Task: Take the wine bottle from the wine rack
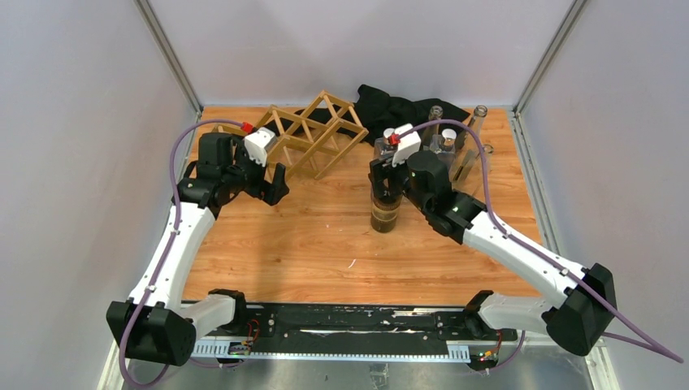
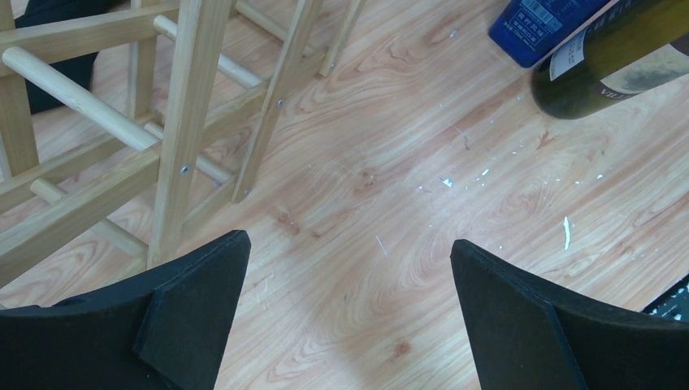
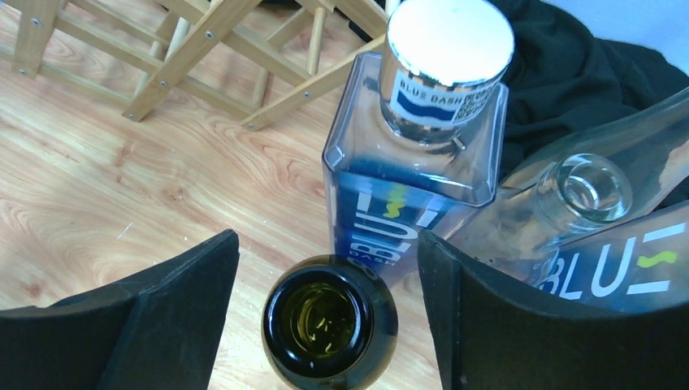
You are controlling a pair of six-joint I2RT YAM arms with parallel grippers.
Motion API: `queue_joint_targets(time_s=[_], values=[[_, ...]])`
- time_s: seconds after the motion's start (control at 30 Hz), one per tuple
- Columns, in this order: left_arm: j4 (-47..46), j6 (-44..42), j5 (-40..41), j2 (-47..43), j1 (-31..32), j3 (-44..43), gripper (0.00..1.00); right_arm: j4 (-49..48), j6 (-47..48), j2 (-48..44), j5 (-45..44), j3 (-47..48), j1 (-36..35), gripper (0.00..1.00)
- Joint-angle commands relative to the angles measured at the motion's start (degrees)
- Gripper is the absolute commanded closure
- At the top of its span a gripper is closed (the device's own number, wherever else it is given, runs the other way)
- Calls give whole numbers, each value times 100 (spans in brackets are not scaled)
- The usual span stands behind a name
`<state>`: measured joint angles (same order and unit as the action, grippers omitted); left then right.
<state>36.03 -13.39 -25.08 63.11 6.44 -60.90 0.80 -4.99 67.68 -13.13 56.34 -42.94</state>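
The right gripper (image 3: 327,240) has its fingers parted either side of the wine bottle (image 3: 329,325), and neither touches its neck. The bottle stands upright directly beneath, on the table (image 1: 309,244), apart from the wine rack (image 1: 313,134). The left gripper (image 2: 349,244) hangs wide open and empty beside the rack, farther from the bottle.
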Motion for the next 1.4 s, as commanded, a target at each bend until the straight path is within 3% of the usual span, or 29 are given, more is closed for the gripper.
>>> queue_joint_targets(time_s=[0.0, 0.3, 0.5, 0.63, 0.9, 1.03, 1.17, 1.37], values=[[-140, -85, -41, -120, -45, 83, 0, 135, -62, -218, 115, 113, 62, 13], [-193, -300, 131, -133, -115, 160, 0, 1147, -438, -1067, -210, 505, 65, 9], [-423, -757, -49, -188, -723, 484, 0, 1683, -554, -2040, -519, 189, 66, 7], [-662, -823, -218, -166, -1115, 879, 0, 2086, -805, -2586, -1444, -358, 89, 6], [-1842, -800, -428, 6, -1161, 2060, 0, 2193, -1534, -2949, -2573, -1724, 480, 3], [-2407, -698, -433, 329, -1159, 2360, 0, 1895, -1855, -3037, -4024, -2423, 702, 0], [-2909, -657, -426, 399, -1162, 2669, 0, 1819, -2186, -3025, -4812, -2870, 1008, 0], [-4852, -267, -111, -72, -1161, 3743, 0, 1589, -2776, -2863, -4964, -3296, 1675, 0]])
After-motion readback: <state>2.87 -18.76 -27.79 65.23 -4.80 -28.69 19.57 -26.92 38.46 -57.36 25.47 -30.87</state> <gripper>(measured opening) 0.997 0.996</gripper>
